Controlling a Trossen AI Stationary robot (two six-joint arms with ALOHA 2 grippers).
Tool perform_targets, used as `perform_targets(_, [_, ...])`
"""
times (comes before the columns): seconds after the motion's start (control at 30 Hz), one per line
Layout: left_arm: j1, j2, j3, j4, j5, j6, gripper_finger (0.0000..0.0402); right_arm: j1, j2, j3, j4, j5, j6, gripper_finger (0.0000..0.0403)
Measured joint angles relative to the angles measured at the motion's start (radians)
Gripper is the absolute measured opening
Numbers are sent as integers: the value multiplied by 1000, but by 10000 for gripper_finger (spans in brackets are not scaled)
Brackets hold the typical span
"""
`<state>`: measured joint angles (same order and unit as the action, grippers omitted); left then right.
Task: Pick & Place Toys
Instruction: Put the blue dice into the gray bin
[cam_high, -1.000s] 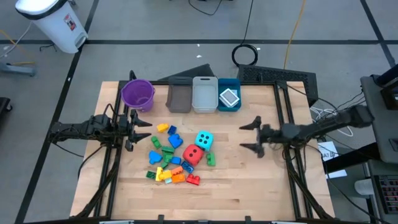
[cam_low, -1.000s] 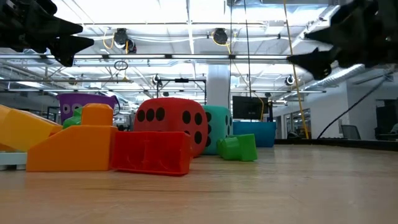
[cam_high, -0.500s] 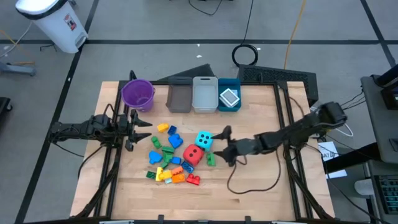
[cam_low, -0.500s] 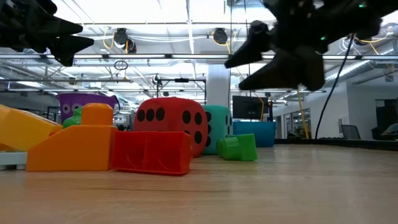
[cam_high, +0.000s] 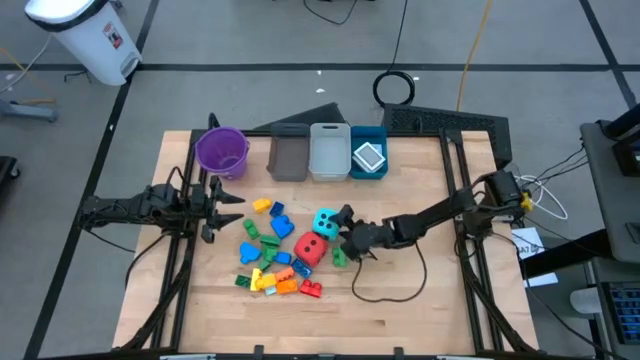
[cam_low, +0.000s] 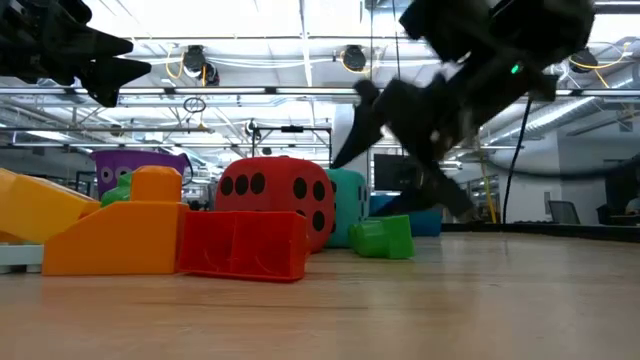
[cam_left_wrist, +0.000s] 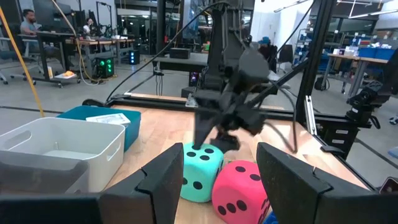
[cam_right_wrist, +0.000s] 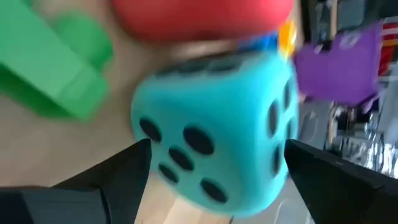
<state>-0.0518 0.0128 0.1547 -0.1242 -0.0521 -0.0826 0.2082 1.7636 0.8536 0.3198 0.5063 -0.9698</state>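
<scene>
Presently, cyan die (cam_high: 326, 223): sat on the desk (cam_high: 420, 300) just behind the red die (cam_high: 311, 249), apparently touching it, at the right edge of the brick pile (cam_high: 270, 265). A green brick (cam_high: 339, 257) lay just beside both dice, on the side toward the right arm.

Right claw (cam_high: 345, 232): released, fingers spread wide, one to either side of the cyan die in the right wrist view (cam_right_wrist: 214, 134), not yet touching it. Judged step: closing on that die.

Handling note: the fingers needed to come squarely onto two opposite flat faces and low enough to catch the middle of the die. A corner grip would likely let it twist out. The red die and green brick (cam_right_wrist: 56, 71) crowded the approach, so one finger risked nudging either as it settled. A straight lift should clear the pile.

Left claw (cam_high: 222, 208): waited above the desk at the pile's left, part-way closed, nothing seen between its fingers.

Beyond: purple bucket (cam_high: 221, 151) and three bins (cam_high: 328, 152) stood along the far edge, well apart from the dice.

The right wrist view was blurred. In the low view the arm (cam_low: 470, 70) covered part of the cyan die (cam_low: 350, 205). Whether the dice truly touched could not be settled. Lower bricks of the pile were hidden by those on top.
</scene>
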Motion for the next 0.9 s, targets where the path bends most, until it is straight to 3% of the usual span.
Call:
perform_targets(0.13, [0, 0, 0, 1, 0, 0, 209, -12, 23, 2, 17, 6, 11, 298])
perform_targets(0.5, [0, 0, 0, -1, 0, 0, 209, -11, 28, 2, 28, 4, 68, 147])
perform_targets(0.63, [0, 0, 0, 0, 0, 0, 209, -10, 29, 2, 38, 5, 71, 125])
perform_targets(0.9, [0, 0, 0, 0, 0, 0, 209, 3, -14, -4, 129, 76, 79, 119])
